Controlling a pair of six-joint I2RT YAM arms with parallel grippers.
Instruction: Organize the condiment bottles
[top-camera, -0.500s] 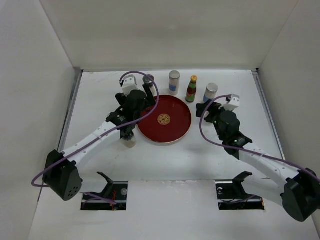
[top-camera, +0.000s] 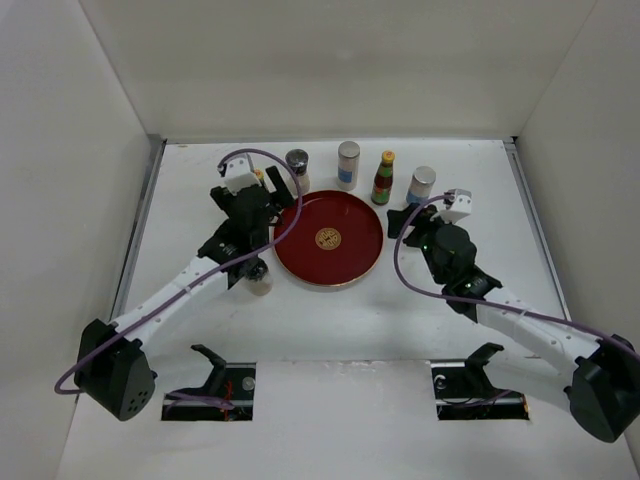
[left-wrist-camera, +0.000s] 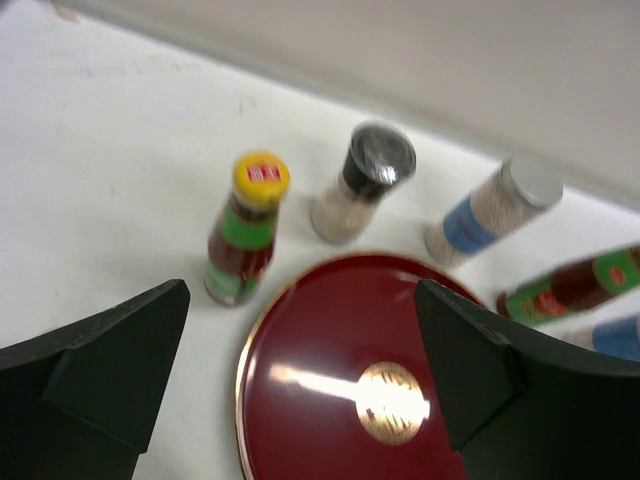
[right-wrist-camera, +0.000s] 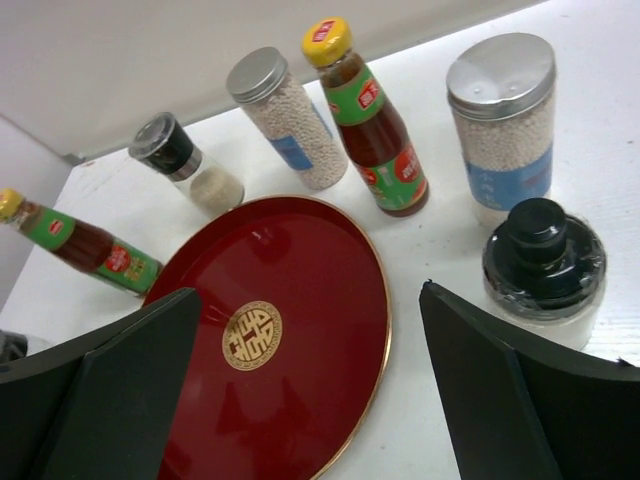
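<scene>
Left tool (left-wrist-camera: 300, 290) wide, empty; right tool (right-wrist-camera: 310, 290) wide, empty; jar (top-camera: 261, 284) half-hidden under left arm (top-camera: 188, 277).

One white tabletop (top-camera: 350, 325), carrying a round red tray with gold centre emblem (top-camera: 352, 258) near its middle. Upright on the table around the tray's far rim, left to right:
- a dark yellow-capped sauce bottle (left-wrist-camera: 243, 238)
- a dark-lidded jar (top-camera: 297, 168)
- a silver-capped blue-banded shaker (top-camera: 347, 165)
- a second yellow-capped sauce bottle (top-camera: 383, 180)
- a second blue-banded shaker (top-camera: 422, 185)
- a second dark-lidded jar (right-wrist-camera: 543, 275)

A third short jar (top-camera: 260, 283) stands just beside the tray's near-left rim.

Bottle labels (right-wrist-camera: 405, 170) unreadable — no legible text.
</scene>
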